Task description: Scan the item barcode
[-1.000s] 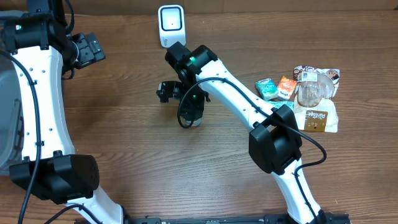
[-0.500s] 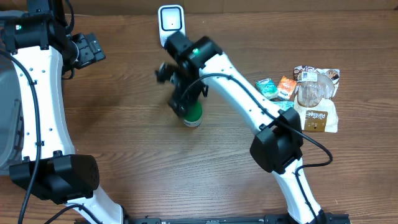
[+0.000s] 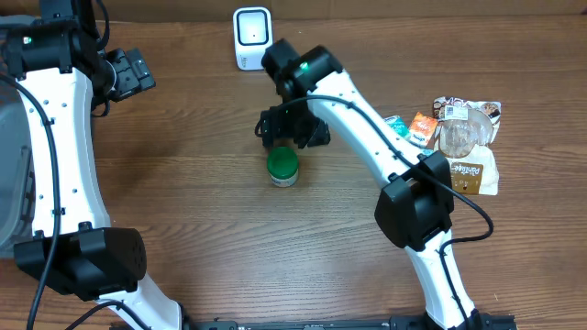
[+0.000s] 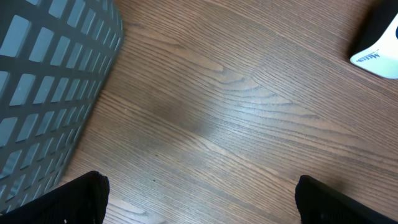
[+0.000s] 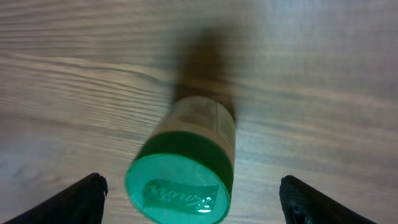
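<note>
The item is a small jar with a green lid [image 3: 282,168], standing upright on the wooden table. In the right wrist view its lid [image 5: 179,188] faces the camera between the two dark fingertips. My right gripper [image 5: 198,202] is open above the jar, and neither finger touches it. Overhead, my right gripper [image 3: 292,134] hovers just behind the jar. The white scanner [image 3: 252,37] stands at the back edge, and its corner [image 4: 379,43] shows in the left wrist view. My left gripper [image 4: 202,202] is open over bare wood at the far left [image 3: 128,73].
A grey mesh basket [image 4: 43,81] sits at the left edge of the table [image 3: 7,174]. A pile of snack packets and a clear cup [image 3: 456,137] lies at the right. My right arm reaches over the table's middle.
My right gripper let go of the jar and pulled up and back from it. The jar stays standing on the table. The left arm has not moved.
</note>
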### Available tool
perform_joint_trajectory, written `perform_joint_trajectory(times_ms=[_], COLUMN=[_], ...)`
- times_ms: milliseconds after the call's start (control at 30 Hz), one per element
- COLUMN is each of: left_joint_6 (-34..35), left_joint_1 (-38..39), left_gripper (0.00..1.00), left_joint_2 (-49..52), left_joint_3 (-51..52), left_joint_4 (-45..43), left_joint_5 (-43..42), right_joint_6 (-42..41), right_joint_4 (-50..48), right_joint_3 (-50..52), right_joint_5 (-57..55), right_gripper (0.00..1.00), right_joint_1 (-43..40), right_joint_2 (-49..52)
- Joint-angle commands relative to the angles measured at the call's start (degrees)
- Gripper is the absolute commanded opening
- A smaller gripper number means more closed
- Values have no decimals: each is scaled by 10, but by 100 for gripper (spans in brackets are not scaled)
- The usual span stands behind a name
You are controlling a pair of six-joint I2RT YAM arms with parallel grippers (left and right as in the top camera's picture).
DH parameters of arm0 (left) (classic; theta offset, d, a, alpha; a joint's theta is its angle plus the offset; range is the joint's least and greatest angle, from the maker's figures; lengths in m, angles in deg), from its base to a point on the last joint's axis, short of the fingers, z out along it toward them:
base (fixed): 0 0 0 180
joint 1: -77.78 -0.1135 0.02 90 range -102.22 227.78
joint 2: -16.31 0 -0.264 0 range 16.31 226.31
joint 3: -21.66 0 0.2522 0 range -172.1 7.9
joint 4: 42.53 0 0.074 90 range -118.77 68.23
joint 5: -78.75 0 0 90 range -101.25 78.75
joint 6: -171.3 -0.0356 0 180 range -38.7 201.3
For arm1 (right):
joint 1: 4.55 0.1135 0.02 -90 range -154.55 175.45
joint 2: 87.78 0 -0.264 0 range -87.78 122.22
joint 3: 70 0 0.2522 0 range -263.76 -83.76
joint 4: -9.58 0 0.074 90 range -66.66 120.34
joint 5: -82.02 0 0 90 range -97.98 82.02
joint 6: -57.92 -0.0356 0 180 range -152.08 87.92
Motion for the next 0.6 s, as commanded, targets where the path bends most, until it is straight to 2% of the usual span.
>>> perform_joint_trajectory(times_ms=[0, 133, 233, 367, 433, 567], left_joint_6=[-2, -2, -2, -2, -2, -2], left_joint_1=[4, 4, 4, 4, 4, 4], left_gripper=[100, 99, 100, 99, 99, 100], left_joint_2=[4, 4, 4, 4, 4, 4], left_joint_3=[-2, -2, -2, -2, -2, -2], left_joint_4=[0, 0, 0, 0, 0, 0], left_joint_5=[3, 3, 3, 3, 3, 3], right_joint_6=[-110, -111, -112, -111, -93, -52], right_joint_4=[-28, -43, -43, -42, -41, -42], right_joint_3=[45, 66, 69, 72, 72, 70], right_joint_5=[-31, -32, -32, -32, -32, -34], right_gripper=[87, 87, 80, 52, 42, 40], right_joint_1=[24, 37, 37, 37, 37, 35], right_joint_2=[-7, -7, -7, -7, -7, -7])
